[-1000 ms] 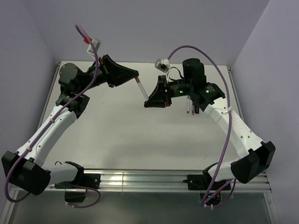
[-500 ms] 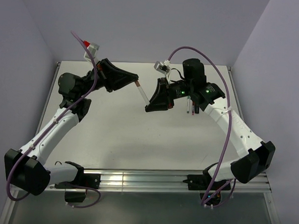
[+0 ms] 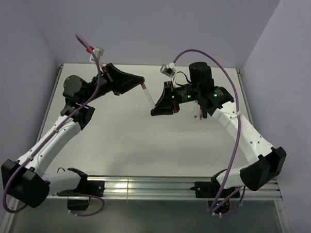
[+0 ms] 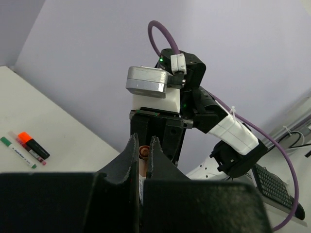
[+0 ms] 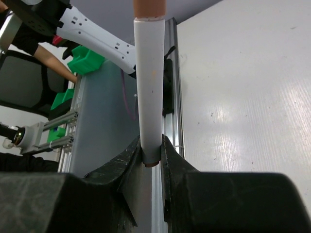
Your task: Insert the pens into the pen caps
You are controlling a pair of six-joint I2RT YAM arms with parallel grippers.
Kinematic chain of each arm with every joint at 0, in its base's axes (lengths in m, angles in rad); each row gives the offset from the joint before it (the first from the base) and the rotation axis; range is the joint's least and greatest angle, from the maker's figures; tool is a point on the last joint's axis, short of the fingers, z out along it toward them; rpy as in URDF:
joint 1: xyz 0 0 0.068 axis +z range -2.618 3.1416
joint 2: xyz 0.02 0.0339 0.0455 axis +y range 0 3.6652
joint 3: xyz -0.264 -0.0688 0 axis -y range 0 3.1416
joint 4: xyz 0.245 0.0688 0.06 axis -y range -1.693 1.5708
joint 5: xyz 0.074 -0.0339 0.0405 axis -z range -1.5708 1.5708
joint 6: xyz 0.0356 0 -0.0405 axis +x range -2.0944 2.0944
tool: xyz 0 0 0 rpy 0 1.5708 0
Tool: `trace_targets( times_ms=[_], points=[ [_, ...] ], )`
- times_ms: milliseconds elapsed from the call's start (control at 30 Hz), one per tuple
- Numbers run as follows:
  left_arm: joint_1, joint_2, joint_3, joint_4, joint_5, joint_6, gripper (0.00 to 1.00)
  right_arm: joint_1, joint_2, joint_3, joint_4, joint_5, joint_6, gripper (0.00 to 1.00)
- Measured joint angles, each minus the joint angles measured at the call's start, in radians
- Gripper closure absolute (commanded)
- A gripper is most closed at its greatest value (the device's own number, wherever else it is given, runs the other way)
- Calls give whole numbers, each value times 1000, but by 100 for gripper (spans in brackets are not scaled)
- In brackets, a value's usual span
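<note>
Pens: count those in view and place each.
4. One white pen held by the right gripper, its cap beside the left gripper. Three side by side on the table: a marker, a red pen, a green-capped white pen. Arms may hide more.

Bright even light, soft shadows, tabletop (image 5: pixel 233 121) glare

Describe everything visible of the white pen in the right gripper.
The white pen is a thin, smooth, plastic-looking barrel with a brownish-red cap at its far end. The right gripper clamps its other end between both fingers, holding it tilted above the table. The cap end points at the left gripper, whose shut fingertips sit right beside it.
</note>
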Motion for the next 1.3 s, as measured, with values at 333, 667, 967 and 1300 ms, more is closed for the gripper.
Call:
trace_targets(
  times_ms=[333,667,967,1300],
  points=[
    [-26,-28,-50,-25,-71,34,100,-4,2,0,-64,28,-3,100],
    [-39,-35,-131,80,-143,-12,100,-18,17,23,-116,29,-5,100],
    [-51,-41,-158,129,-209,-48,100,-18,46,67,-135,25,-5,100],
    [-68,-56,-216,174,-272,-91,100,-18,59,91,-186,29,-9,100]
  ],
)
